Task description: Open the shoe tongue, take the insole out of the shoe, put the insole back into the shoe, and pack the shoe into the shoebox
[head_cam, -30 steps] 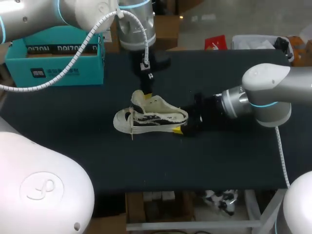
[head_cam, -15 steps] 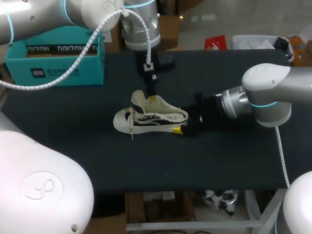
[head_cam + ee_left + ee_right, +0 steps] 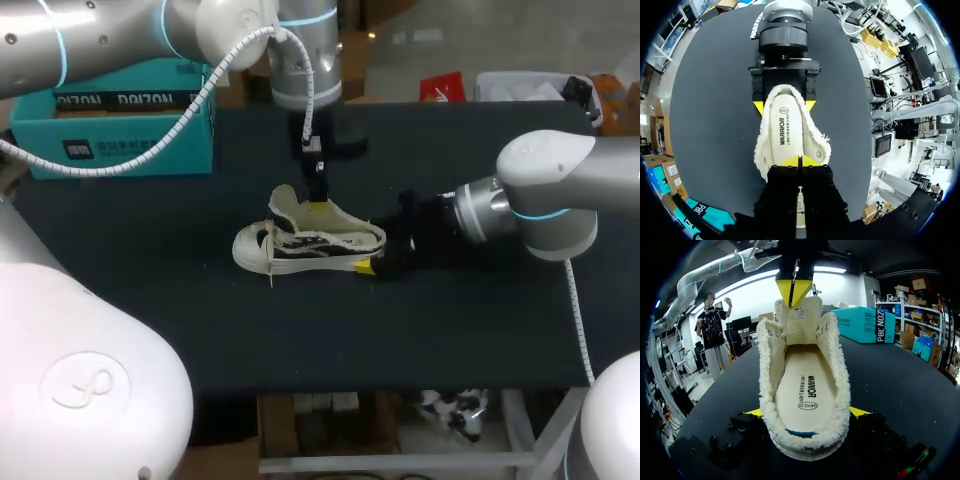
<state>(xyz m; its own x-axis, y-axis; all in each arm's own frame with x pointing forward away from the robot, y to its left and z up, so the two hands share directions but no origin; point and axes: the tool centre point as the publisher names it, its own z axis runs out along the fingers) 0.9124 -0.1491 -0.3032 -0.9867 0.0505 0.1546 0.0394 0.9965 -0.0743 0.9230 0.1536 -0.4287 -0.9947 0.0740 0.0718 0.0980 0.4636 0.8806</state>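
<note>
A white fleece-lined shoe (image 3: 310,242) with black stripes lies mid-table, toe to the left. Its tongue (image 3: 284,206) stands raised, and the pale insole (image 3: 805,390) lies inside the shoe. My left gripper (image 3: 320,203) hangs over the shoe's opening. Its tips are shut together clear of the tongue, and no pinch on the fleece shows. My right gripper (image 3: 370,250) grips the heel from the right. In the left wrist view its yellow fingertips (image 3: 758,106) press both sides of the heel. The teal shoebox (image 3: 110,110) stands at the back left.
The black table (image 3: 480,330) has bare room in front of the shoe and to its left. The left arm's white cable (image 3: 150,125) hangs in front of the shoebox. The right arm's elbow (image 3: 550,190) sits over the table's right side.
The left arm's wrist has swung to the right, and its tips have shifted a little right and down, from beside the tongue toward the shoe's opening. The shoe and right arm have stayed still.
</note>
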